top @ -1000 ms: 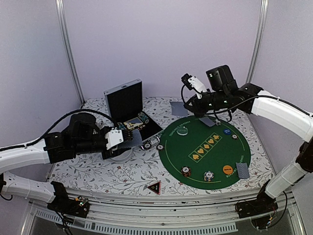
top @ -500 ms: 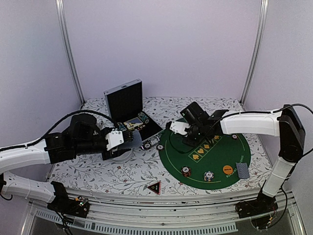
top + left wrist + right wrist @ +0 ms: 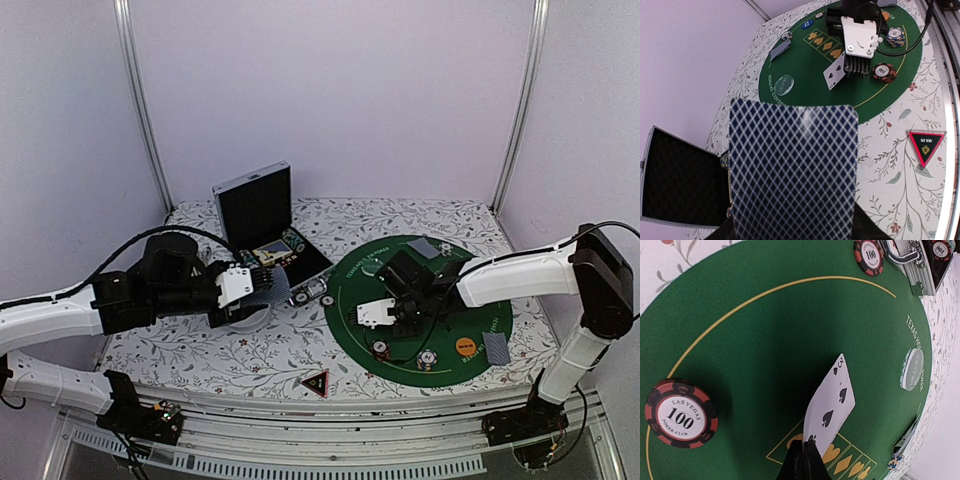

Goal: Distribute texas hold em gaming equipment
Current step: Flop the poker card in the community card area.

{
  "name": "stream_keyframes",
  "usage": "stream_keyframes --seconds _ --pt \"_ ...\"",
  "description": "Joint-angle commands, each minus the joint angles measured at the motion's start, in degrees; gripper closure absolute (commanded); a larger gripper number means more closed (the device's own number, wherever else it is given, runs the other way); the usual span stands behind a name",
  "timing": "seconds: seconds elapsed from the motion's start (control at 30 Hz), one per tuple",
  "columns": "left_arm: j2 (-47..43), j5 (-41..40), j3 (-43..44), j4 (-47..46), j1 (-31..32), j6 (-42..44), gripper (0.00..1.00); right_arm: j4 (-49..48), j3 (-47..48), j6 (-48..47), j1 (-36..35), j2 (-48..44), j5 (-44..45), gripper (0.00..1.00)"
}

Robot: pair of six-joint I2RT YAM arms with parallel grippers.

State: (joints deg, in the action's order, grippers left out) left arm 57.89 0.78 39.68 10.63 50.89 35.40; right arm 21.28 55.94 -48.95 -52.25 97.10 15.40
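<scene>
My left gripper (image 3: 262, 283), part open, holds a deck of blue diamond-backed playing cards (image 3: 792, 170), held above the table's left side; its fingers are hidden behind the deck. My right gripper (image 3: 804, 450) is shut on the bottom edge of one card, a three of spades (image 3: 832, 407). That card hangs over the green round mat (image 3: 350, 290), near its printed suit boxes. Two striped poker chips (image 3: 380, 349) (image 3: 427, 358) lie at the mat's near edge. The first chip is just beside the right gripper (image 3: 376, 320).
An open black case (image 3: 255, 205) stands at the back left. A white bowl (image 3: 245, 315) sits under the left gripper. Face-down cards (image 3: 425, 247) (image 3: 495, 347) and an orange disc (image 3: 465, 346) lie on the mat. A black red-edged triangle (image 3: 315, 381) lies near the front edge.
The right arm has swung down from high above the mat's back edge to its near-left part, carrying the card. The left arm and deck have not moved.
</scene>
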Motion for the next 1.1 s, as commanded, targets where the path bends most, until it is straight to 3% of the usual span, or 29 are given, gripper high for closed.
stream_keyframes --seconds 0.0,0.47,1.07 --pt "-0.23 0.27 -0.26 -0.92 0.12 0.29 0.47 4.18 0.27 -1.64 -0.44 -2.95 -4.52 0.98" --pt "-0.48 -0.03 -0.32 -0.87 0.10 0.36 0.47 11.47 2.63 -2.81 1.63 -1.11 -12.30 0.98" --pt "-0.45 -0.03 -0.33 -0.74 0.11 0.37 0.47 11.26 3.89 -6.40 3.77 2.56 -10.10 0.98"
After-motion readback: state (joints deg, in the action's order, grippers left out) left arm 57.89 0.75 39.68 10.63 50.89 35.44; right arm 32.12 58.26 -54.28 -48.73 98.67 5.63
